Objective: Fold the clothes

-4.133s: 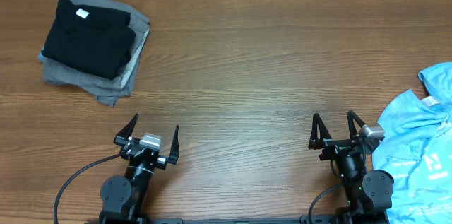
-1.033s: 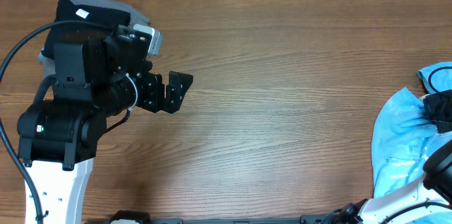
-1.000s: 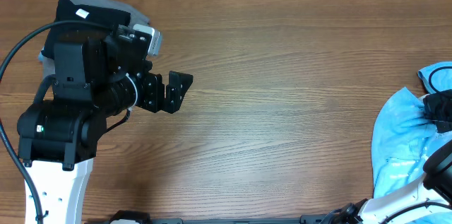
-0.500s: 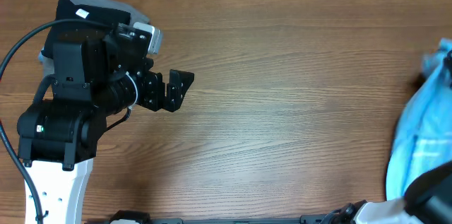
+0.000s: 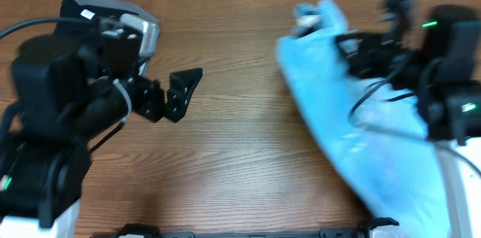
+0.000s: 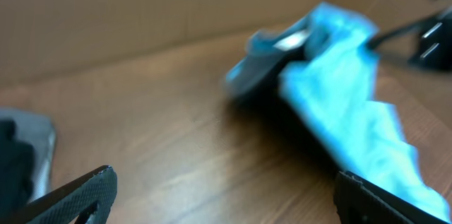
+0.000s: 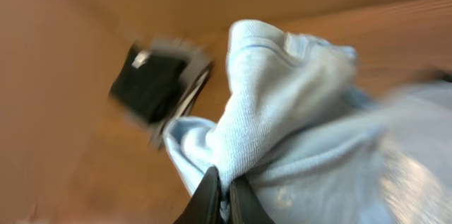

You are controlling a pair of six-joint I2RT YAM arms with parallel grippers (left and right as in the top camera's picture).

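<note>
Shirt [image 5: 353, 140] (light blue) now over table [image 5: 248, 155] centre, swung in by right tool [image 7: 223, 183].

We see a desk [image 5: 240, 155] of brown wood grain, smooth with a faint sheen. The light blue T-shirt [image 5: 353, 148] is soft, matt knitted cloth with a stitched collar band. The black shirt [image 7: 147, 83] and grey shirt [image 5: 113, 1] are matt cloth too. The left end effector [image 6: 226, 189] looks like matt black plastic. The back wall [image 6: 141, 19] resembles plain brown cardboard.

Straight down over the whole counter [image 5: 240, 163]. Low across it from left wrist; tight, blurred from right wrist. Shared throughout: blue shirt [image 5: 323, 95].
</note>
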